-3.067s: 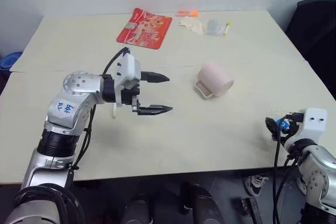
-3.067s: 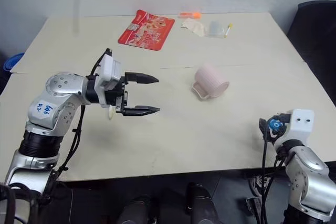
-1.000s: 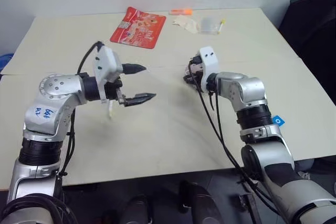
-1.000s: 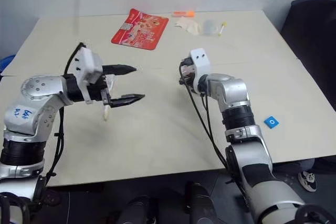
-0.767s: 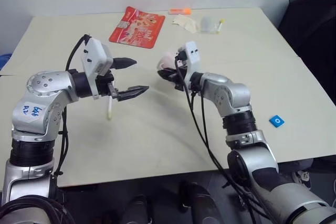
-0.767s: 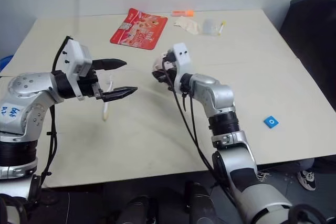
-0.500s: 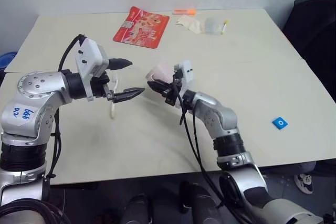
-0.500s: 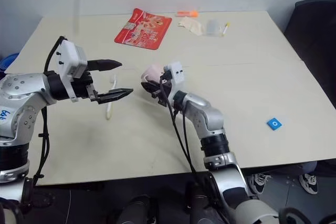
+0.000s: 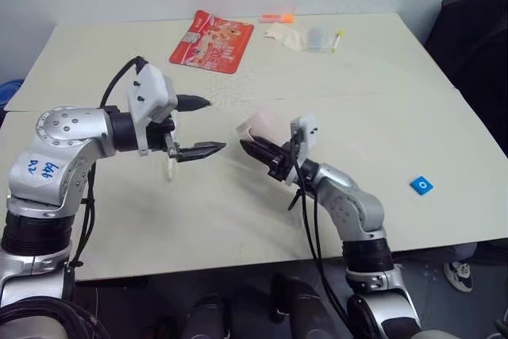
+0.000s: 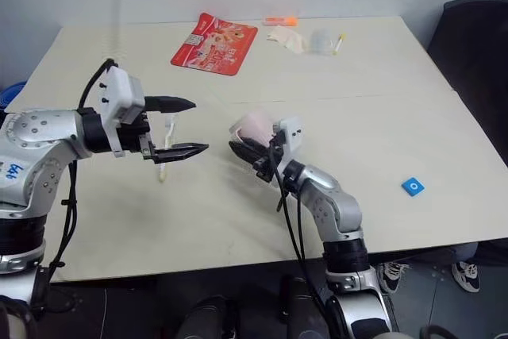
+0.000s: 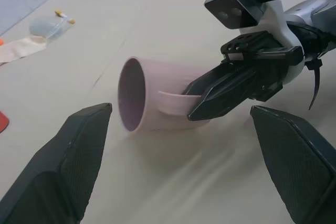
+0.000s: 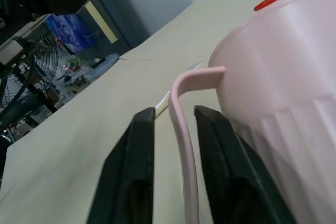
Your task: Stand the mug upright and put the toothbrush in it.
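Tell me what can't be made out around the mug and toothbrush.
- Slim white toothbrush: head views, partly hidden behind the left pincer; bristles too small.
- Pale pink ribbed mug: underside hidden by the right pincer, so contact with the beige table is unclear.
- Clear packet at the far edge: too small to identify.

Light: you get even, soft overhead brightness.
Shadows: faint under the right gripper (image 9: 266, 153).
Blur: table (image 11: 173, 171) beneath it smears.

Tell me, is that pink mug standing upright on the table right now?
No. The mug lies tipped on its side, its open mouth facing sideways, with the right gripper at its handle.
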Robot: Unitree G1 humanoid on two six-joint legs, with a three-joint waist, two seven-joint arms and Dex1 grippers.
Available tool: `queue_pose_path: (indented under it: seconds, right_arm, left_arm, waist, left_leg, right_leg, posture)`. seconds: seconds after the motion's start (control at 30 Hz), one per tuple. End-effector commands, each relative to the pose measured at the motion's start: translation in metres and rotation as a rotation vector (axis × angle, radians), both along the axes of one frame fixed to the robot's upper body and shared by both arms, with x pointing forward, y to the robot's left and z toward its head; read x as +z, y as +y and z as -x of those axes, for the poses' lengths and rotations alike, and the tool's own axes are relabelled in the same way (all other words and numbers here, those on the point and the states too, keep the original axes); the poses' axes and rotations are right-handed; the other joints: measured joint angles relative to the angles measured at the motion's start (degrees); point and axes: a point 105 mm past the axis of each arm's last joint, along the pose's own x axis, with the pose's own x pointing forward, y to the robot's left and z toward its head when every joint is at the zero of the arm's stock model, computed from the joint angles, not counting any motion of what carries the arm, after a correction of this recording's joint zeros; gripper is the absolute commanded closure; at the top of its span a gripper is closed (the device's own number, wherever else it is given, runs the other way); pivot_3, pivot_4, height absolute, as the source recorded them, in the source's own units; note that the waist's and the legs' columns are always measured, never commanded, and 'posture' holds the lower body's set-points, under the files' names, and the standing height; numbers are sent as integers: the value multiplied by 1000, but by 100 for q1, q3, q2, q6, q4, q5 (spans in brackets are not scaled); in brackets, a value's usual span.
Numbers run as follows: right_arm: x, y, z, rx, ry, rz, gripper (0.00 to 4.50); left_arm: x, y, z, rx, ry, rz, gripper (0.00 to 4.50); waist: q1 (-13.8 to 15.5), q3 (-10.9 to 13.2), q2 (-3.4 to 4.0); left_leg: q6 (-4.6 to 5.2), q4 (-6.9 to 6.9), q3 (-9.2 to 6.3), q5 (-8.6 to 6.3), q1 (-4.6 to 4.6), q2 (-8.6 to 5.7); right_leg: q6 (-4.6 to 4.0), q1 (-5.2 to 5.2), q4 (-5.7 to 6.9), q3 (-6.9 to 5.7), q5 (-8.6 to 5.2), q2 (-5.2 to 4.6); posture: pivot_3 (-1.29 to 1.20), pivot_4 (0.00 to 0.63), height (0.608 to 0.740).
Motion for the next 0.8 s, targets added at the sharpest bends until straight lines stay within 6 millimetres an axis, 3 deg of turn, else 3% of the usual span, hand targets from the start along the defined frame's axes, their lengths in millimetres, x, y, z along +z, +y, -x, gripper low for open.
queue_pose_path:
  seconds: [0.03,0.13,0.23,0.47,0.53,0.8]
  right_arm:
    - [15,-7,6,0,-48,-44,1947]
    - [16,-7,3,-17,-56,-27,947]
    - [11,-1,-3,-27,-92,122,18]
    - [15,8,1,13,-229,490,18]
    - [22,13,-1,20,-273,600,18]
    - [36,31,-11,51,-360,762,18]
  left_arm:
    - [10,-4,3,-34,-50,-3,0]
    - [11,-5,2,-42,-52,-4,0]
    - [11,-3,0,-39,-55,-4,0]
    - [12,15,7,13,-47,-1,0]
    - [8,34,15,67,-22,-7,0]
    - [1,57,28,180,-4,-5,0]
  waist:
    - [-1,0,0]
    - [-1,0,0]
    - [-4,0,0]
    - [-18,0,0]
    - [-52,0,0]
    - [22,-1,-3]
  left_leg:
    - [0,0,1,0,0,0]
    - [0,0,2,0,2,0]
    - [0,0,4,0,3,-1]
    - [0,0,6,0,4,0]
    - [0,0,6,0,3,4]
    - [0,0,-2,-1,3,1]
  right_leg:
    - [0,0,0,1,0,0]
    - [0,0,1,2,0,1]
    - [0,0,1,4,0,0]
    - [0,-2,2,7,0,-1]
    - [-2,-4,0,4,-1,1]
    - [-7,-1,1,-3,-4,-8]
  posture:
    - [0,150,740]
    - [0,150,740]
    - [0,150,740]
    - [0,150,740]
    - [0,150,740]
    - [0,150,740]
